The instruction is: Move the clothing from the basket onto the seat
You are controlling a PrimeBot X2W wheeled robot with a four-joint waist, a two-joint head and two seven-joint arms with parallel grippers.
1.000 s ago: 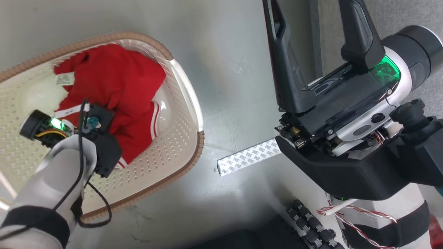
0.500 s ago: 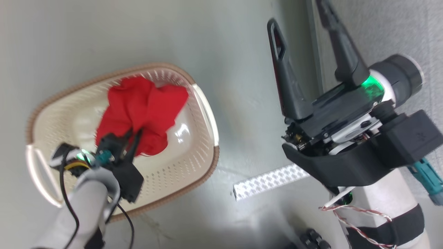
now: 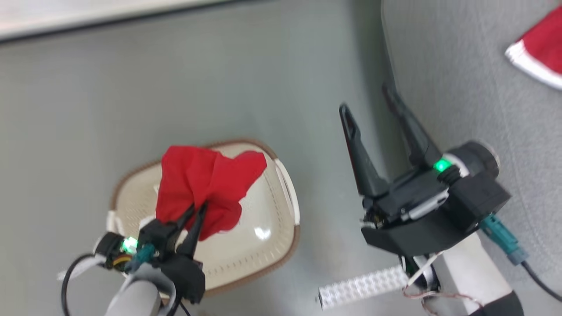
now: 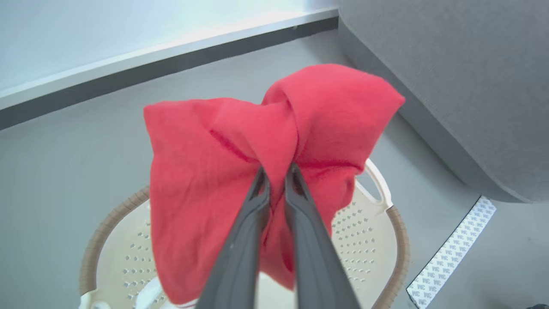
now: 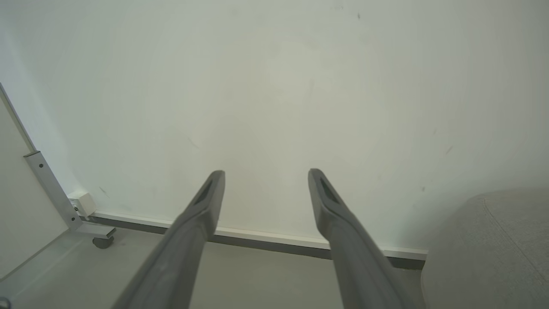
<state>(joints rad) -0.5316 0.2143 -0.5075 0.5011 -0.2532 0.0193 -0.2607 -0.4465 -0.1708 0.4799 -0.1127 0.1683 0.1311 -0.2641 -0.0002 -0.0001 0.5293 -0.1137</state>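
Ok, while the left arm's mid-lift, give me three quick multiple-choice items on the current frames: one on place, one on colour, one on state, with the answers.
1. Where is the red garment that the left gripper has?
A. Flat on the seat
B. Held up over the basket
C. On the floor by the tape

2. What colour is the basket's rim?
A. Brown
B. Blue
C. Black

3. What state is the right gripper in?
A. Shut on a garment
B. Shut on nothing
C. Open and empty

Answers:
1 B: the left wrist view shows the cloth pinched between the fingers with the basket beneath it.
2 A: a brown band runs round the cream basket.
3 C: the right wrist view shows its fingers spread wide with only wall between them.
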